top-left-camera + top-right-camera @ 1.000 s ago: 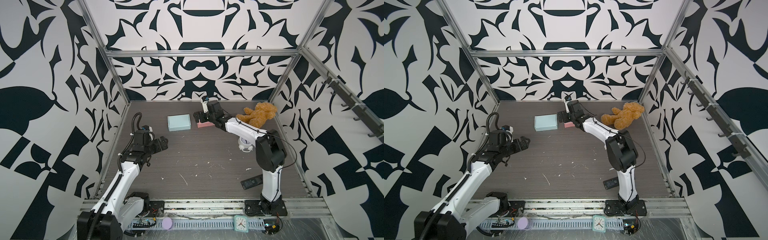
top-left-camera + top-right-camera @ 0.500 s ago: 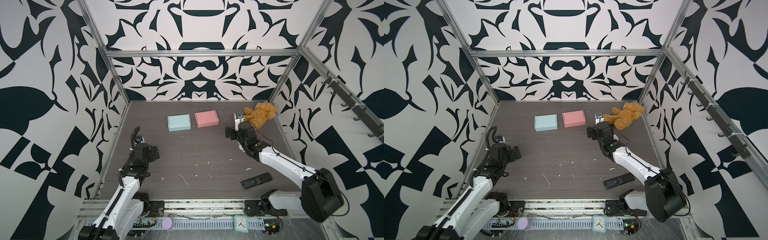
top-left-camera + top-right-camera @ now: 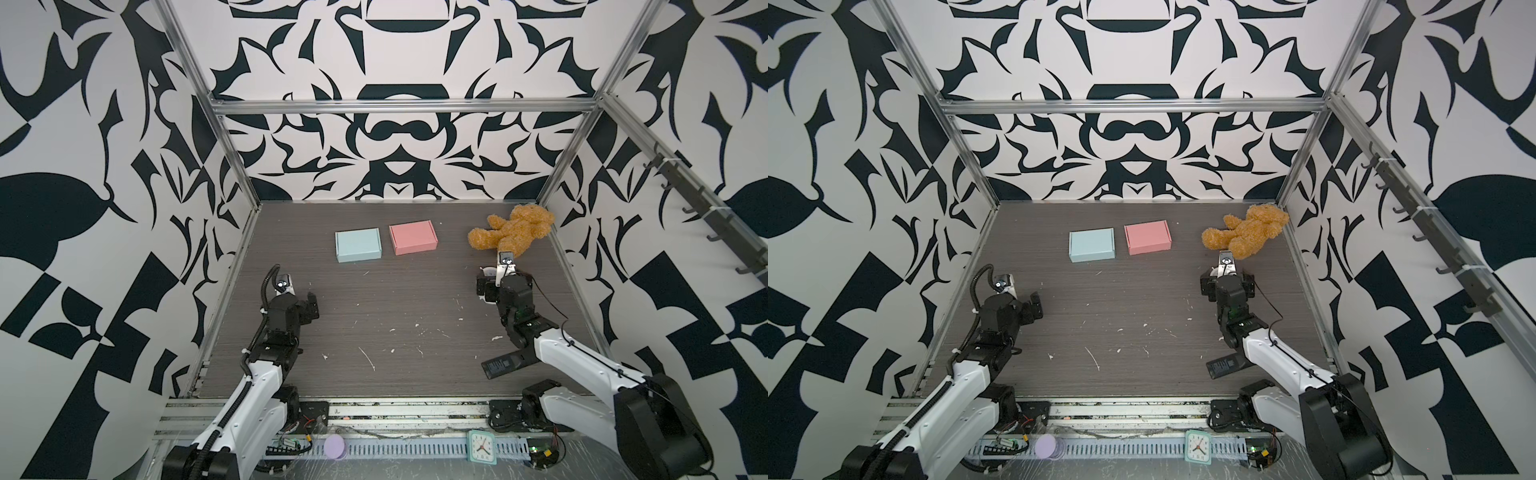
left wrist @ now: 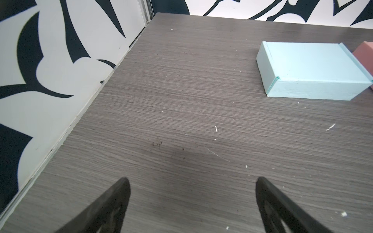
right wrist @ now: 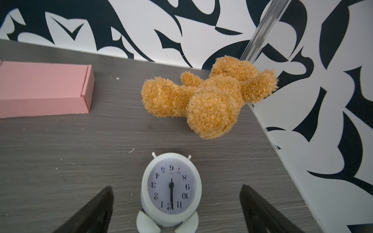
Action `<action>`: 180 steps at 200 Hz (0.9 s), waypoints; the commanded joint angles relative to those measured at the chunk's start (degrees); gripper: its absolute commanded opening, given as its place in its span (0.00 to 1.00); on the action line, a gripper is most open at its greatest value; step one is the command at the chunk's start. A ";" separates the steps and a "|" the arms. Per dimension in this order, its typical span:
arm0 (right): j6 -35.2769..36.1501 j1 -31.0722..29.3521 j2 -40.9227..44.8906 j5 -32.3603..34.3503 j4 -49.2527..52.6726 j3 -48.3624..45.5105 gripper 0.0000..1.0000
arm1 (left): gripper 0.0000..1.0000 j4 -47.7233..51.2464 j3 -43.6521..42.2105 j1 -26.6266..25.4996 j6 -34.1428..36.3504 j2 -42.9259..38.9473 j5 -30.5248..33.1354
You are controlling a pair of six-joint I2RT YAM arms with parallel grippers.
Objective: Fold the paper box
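Note:
Two closed paper boxes lie side by side near the back of the table: a light blue box [image 3: 358, 245] [image 3: 1091, 245] [image 4: 314, 70] and a pink box [image 3: 413, 237] [image 3: 1148, 237] [image 5: 43, 89]. My left gripper [image 3: 303, 301] [image 3: 1027, 305] [image 4: 192, 179] hovers open over bare table at the near left, well short of the blue box. On the right side my right gripper [image 3: 500, 278] [image 3: 1225, 278] [image 5: 176, 187] is open too. Its jaws stand wide on either side of a small white clock [image 5: 171, 191], apart from it.
A brown teddy bear [image 3: 513, 227] [image 5: 210, 96] lies in the back right corner against the wall. A black remote [image 3: 505, 365] lies near the front right, partly under the right arm. Patterned walls enclose the table [image 3: 395, 316]. White scraps are scattered over its middle.
The right gripper has pulled back from the pink box to the right side, over the white clock. The left gripper has drawn back toward the near left. Both boxes stay put.

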State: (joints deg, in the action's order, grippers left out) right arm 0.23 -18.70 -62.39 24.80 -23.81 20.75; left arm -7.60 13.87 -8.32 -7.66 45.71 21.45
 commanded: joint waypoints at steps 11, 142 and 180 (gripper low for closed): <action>1.67 1.05 -1.97 -3.28 -5.95 -2.17 1.00 | 0.99 -4.93 -0.74 0.14 2.34 1.05 -1.21; 3.20 8.42 -25.35 -7.73 -34.29 -3.40 0.99 | 0.99 -34.91 2.85 0.18 7.34 26.34 -4.83; 1.45 9.49 -27.04 -6.85 -32.57 -2.08 0.99 | 0.99 -41.05 5.32 0.28 9.40 34.87 -5.81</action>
State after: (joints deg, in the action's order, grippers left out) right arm 3.01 -9.87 -89.76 17.69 -53.08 16.34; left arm -40.47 17.15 -8.29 -0.62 76.86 16.64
